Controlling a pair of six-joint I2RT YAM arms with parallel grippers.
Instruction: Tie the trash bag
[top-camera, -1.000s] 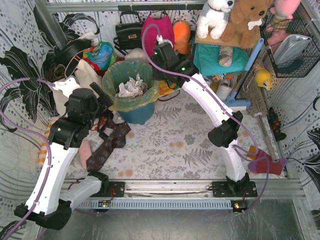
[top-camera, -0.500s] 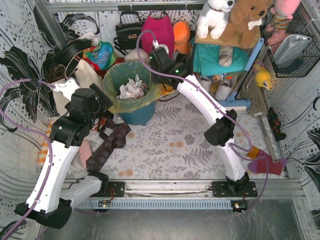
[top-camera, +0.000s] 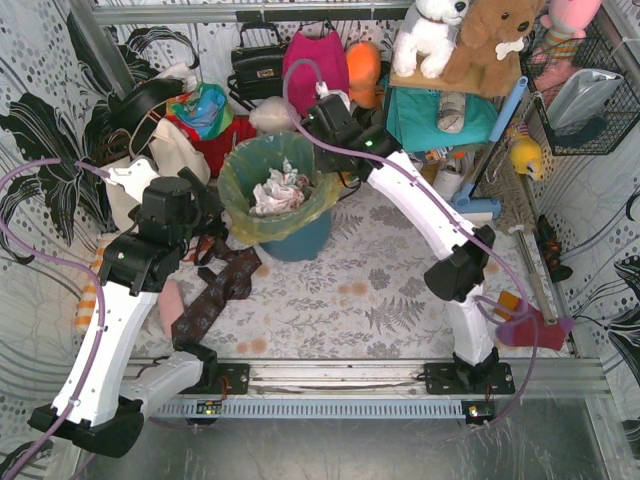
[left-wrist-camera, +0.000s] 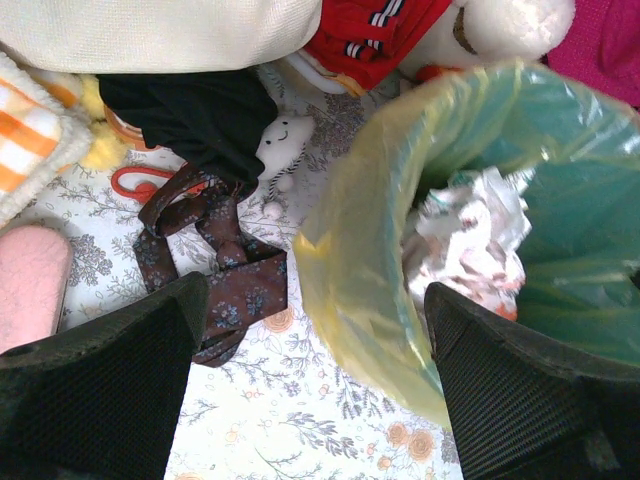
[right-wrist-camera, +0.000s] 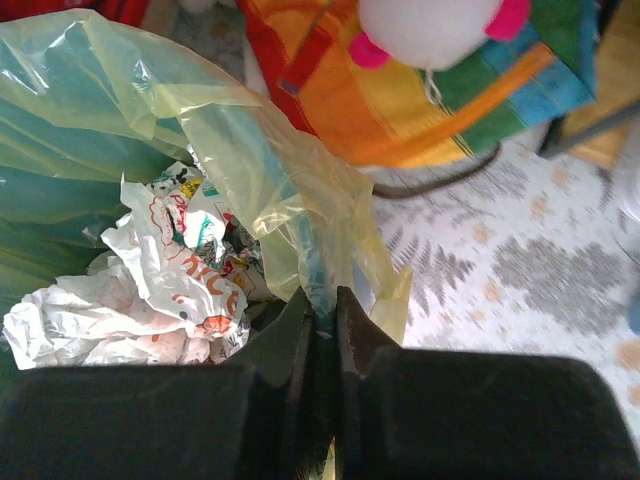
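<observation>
Since the earlier frame the right end effector (right-wrist-camera: 320, 312) had pinched shut on the rim of the trash bag (top-camera: 243, 190) and pulled it rightward, the bag lying untied in its bin (top-camera: 300, 240) near the far edge of the counter (top-camera: 400, 290), with the left end effector (left-wrist-camera: 312, 300) wide open.

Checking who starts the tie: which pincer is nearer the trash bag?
Right. The right pincer is shut on the trash bag at its right-hand rim. The left pincer hangs open beside the bag's left rim, apparently not touching it.
</observation>
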